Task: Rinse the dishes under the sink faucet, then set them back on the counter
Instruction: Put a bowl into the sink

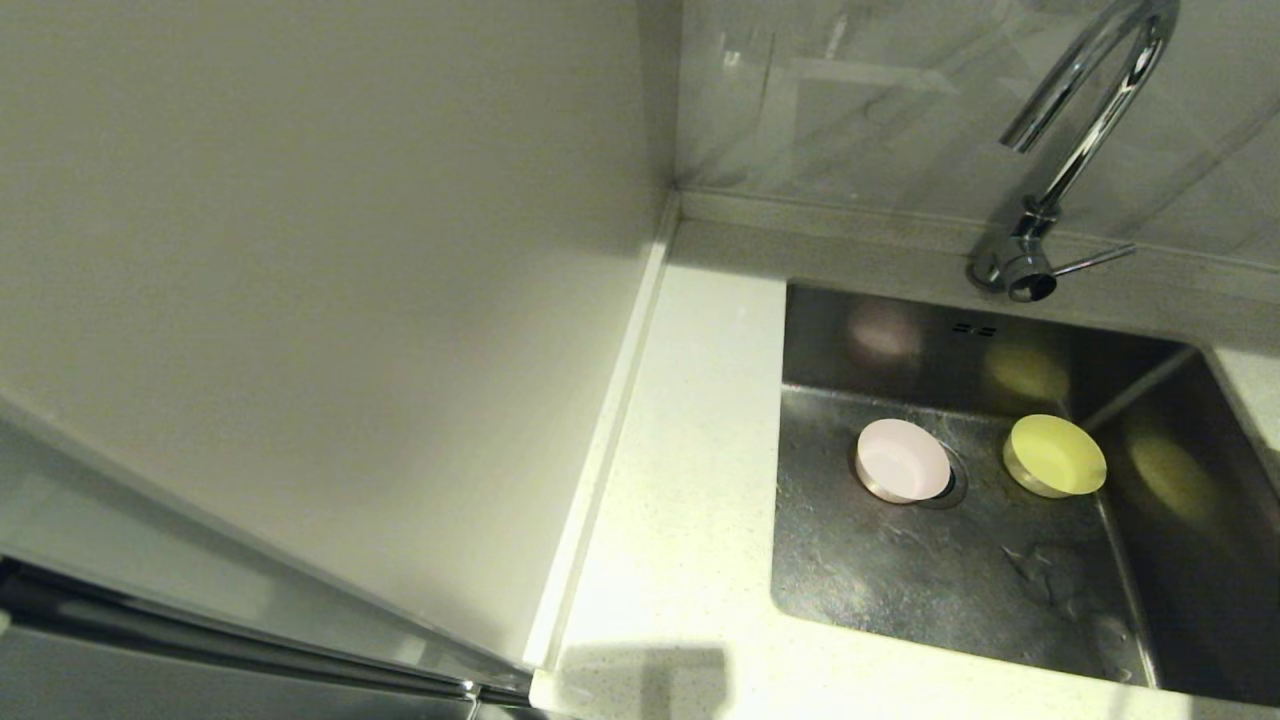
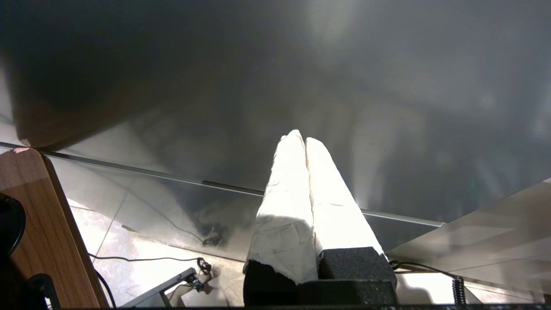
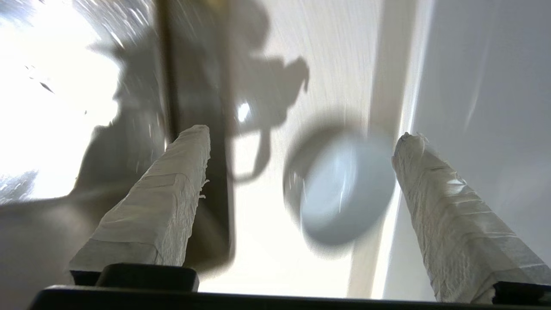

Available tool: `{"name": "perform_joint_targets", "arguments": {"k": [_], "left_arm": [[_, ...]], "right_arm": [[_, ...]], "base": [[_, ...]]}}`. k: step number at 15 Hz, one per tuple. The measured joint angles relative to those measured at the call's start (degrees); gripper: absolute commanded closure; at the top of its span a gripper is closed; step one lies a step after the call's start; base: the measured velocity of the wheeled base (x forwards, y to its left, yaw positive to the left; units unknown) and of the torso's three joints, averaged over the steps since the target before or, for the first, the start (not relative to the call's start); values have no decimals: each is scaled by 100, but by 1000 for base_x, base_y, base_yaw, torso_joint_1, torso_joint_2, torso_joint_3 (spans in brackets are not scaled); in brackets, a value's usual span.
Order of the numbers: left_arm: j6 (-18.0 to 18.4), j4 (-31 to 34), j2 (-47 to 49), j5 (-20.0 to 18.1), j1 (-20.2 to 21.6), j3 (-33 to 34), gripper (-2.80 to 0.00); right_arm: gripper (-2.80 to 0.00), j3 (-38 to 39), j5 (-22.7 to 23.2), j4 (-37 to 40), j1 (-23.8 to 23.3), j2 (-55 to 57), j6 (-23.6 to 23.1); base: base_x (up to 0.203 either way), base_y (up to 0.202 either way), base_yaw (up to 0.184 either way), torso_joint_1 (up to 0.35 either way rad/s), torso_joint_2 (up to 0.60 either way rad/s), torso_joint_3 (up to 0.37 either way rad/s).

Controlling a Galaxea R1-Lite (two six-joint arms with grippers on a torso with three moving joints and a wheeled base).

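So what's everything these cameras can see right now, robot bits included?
pink bowl: one, pale pink, in the sink, sitting over the drain.
yellow bowl: one, yellow, in the sink, toward the robot's right of the pink one, apart from it.
grey-blue bowl: one, grey-blue, on the counter by its raised rim, seen only in the right wrist view.
sink: one, brushed steel, set into the counter.
faucet: one, chrome, behind the sink, no water visible.
counter: one, white speckled, around the sink.
panel: one, off-white, upright, left of the counter.
left gripper: one, white-wrapped fingers together, away from the sink.
right gripper: one, white-wrapped fingers spread, above the grey-blue bowl.
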Motion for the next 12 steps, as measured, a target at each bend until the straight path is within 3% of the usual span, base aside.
{"name": "perform_joint_targets", "arguments": {"k": [4,12], "left_arm": [[3,0,0,0,0,0,0],[0,-2,0,0,0,0,0]], "right_arm": [[-280,-344,-533,825,-224,231,1158],[-280,-424,-723,1016,-934,817,1412]], "base": [[0,0,0,0,0,0],[0,0,0,0,0,0]]}}
